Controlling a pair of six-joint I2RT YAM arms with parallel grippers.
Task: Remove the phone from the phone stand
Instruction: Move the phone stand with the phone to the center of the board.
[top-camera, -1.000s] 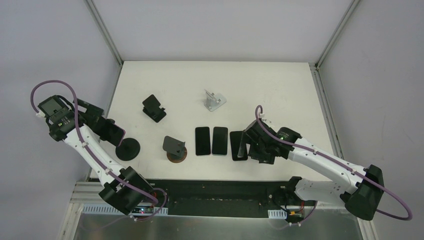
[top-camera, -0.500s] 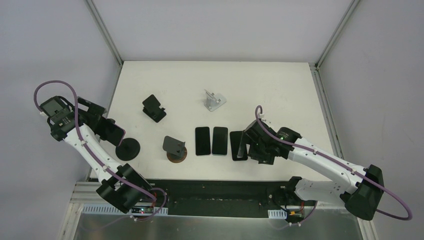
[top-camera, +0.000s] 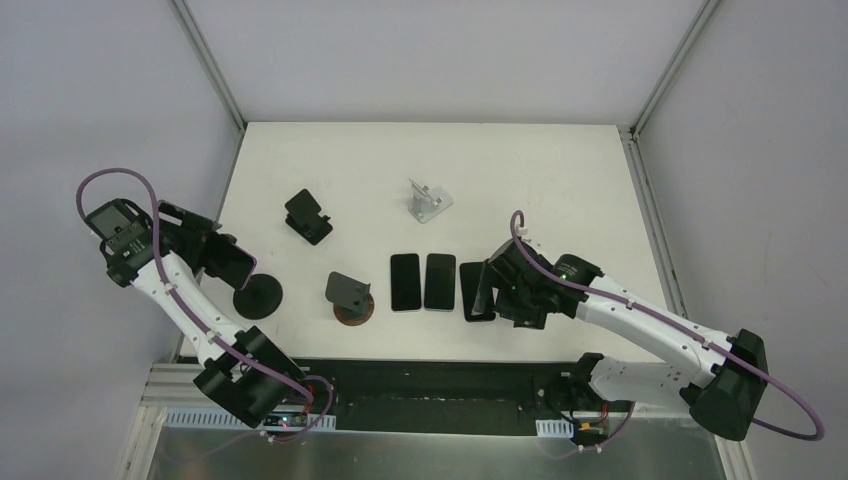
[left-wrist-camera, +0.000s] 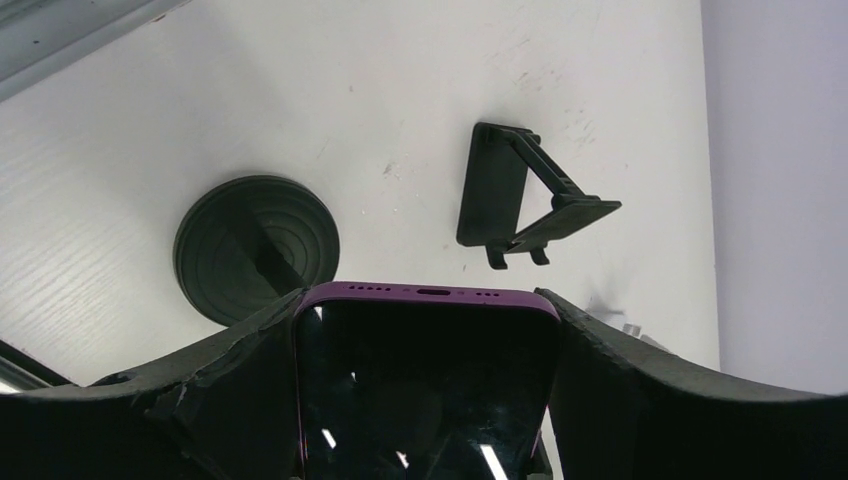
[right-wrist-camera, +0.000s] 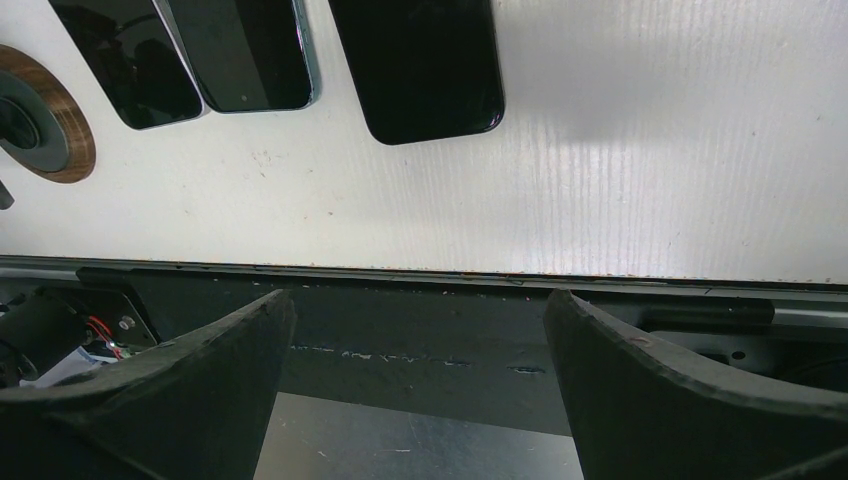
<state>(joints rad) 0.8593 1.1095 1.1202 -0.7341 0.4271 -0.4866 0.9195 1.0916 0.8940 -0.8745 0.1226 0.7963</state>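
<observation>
The left fingers (left-wrist-camera: 225, 395) clamp the purple-edged phone (left-wrist-camera: 425, 385) by its sides, above and joined to the round black stand (left-wrist-camera: 257, 248) on the worktop (left-wrist-camera: 400, 90). The wrist and top views show that grip. The right fingers (right-wrist-camera: 190, 390) gape wide and empty near three flat phones (right-wrist-camera: 420, 65).

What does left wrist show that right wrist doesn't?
Left wrist only: the purple phone clamped in the left gripper, the round black stand and the folding black stand. Right wrist only: three phones lying flat, a wood-ringed stand base, the right gripper open and empty. Both: the white table.
</observation>
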